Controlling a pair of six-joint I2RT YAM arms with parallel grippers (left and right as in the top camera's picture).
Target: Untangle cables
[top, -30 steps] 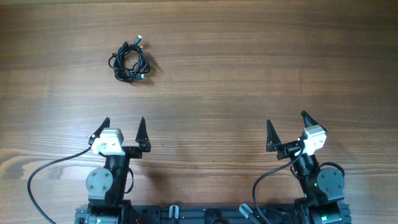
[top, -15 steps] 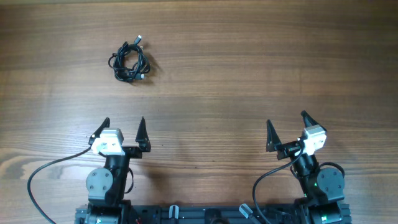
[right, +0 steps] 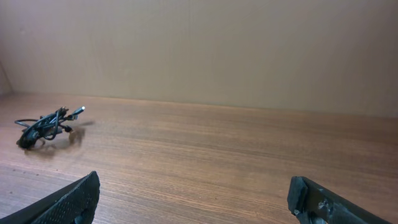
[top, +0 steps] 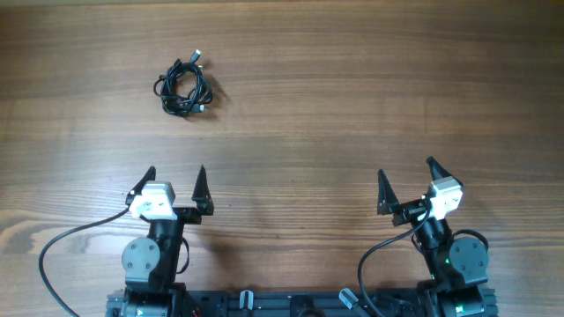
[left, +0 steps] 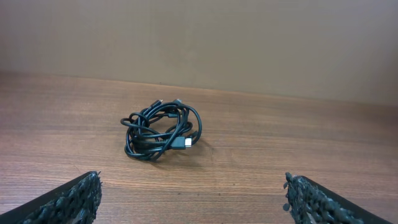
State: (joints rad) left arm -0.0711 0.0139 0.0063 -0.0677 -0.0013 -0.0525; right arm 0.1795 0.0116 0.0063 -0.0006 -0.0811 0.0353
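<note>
Overhead view: a brown wood-grain tabletop [top: 352, 106] is shown filling the frame, with the grain running from side to side. In both wrist views a plain beige wall [left: 199, 43] is seen rising behind the far edge of the tabletop.

The cables [top: 184, 86] are found as one small coiled black bundle lying flat on the far left part of the tabletop. One plug end [top: 196, 56] is seen projecting from the far side of the bundle. The bundle is located well ahead of the left fingers [top: 201, 185] and is kept apart from them by bare wood. In the left wrist view the cables [left: 163, 132] are seen between the lines of the two left fingers [left: 74, 199], slightly left of centre, with a pale plug tip [left: 187, 142] facing the camera.

The right fingers [top: 382, 189] are positioned well apart from the bundle. In the right wrist view the cables [right: 46, 127] are seen only at the far left, well beyond the right fingers [right: 323, 202].

Both pairs of fingers are spread wide and released; only bare tabletop is seen between them.

Compared with the overhead frames taken one second and half a second earlier, no difference is detected. The bundle is found in the same place and shape, and both arms are held in the same pose.
</note>
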